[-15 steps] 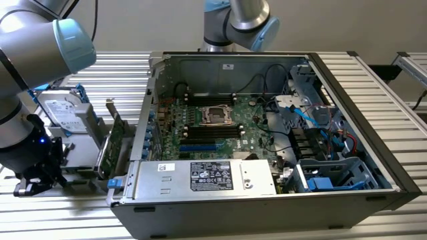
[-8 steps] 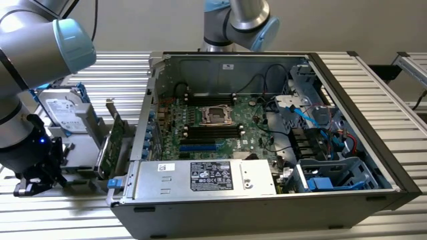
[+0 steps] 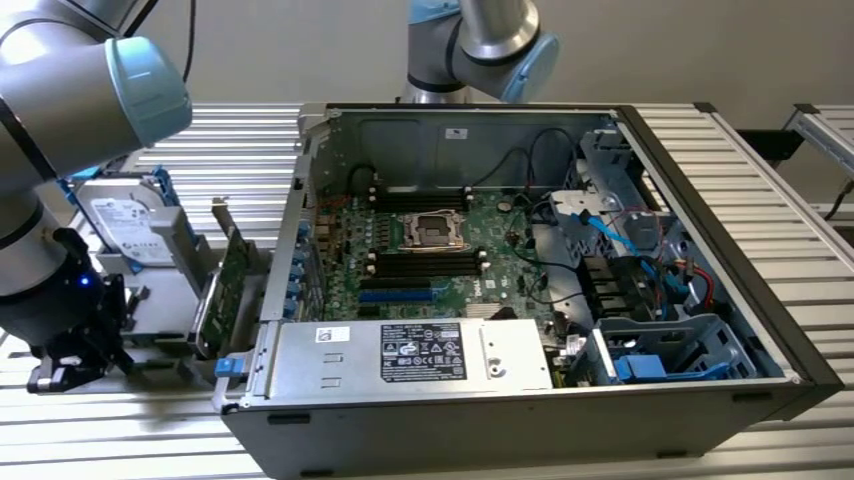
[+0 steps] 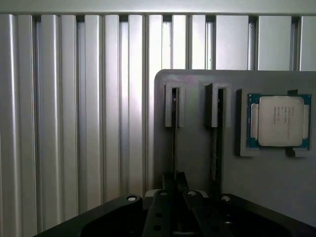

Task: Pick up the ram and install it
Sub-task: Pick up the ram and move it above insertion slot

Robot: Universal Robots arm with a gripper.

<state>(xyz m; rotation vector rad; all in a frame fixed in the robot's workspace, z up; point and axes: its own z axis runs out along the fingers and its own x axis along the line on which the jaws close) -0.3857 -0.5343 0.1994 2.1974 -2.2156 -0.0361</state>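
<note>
The work stood at the pick-up step, as I judged it. The gripper [image 4: 176,186] hung low over the grey holder [image 4: 195,143] at the exterior view's left, well apart from the open computer case [image 3: 534,440]. The ram [image 4: 174,148] stood on edge in one of the holder's two grooves, directly in line with the gripper (a second stick [image 4: 216,148] stood in the neighbouring groove, just beside it). The gripper had closed, but whether it held the ram could not be told, and nothing had plainly been lifted. Freeing the stick would call for a firm hold on its thin faces and a straight pull along the groove, since any tilt might bind it. The wrist view gave the close detail: both sticks edge-on, a processor chip [image 4: 279,121] lying in its own recess of the holder, and the slatted table [image 4: 74,123] beyond. The exterior view gave the wider layout: the arm [image 3: 67,130] bent down at the left, a hard drive [image 3: 120,215] and a broad green card [image 3: 230,290] standing near the holder, and the black memory slots [image 3: 424,263] on the motherboard [image 3: 501,250] inside the case.
</note>
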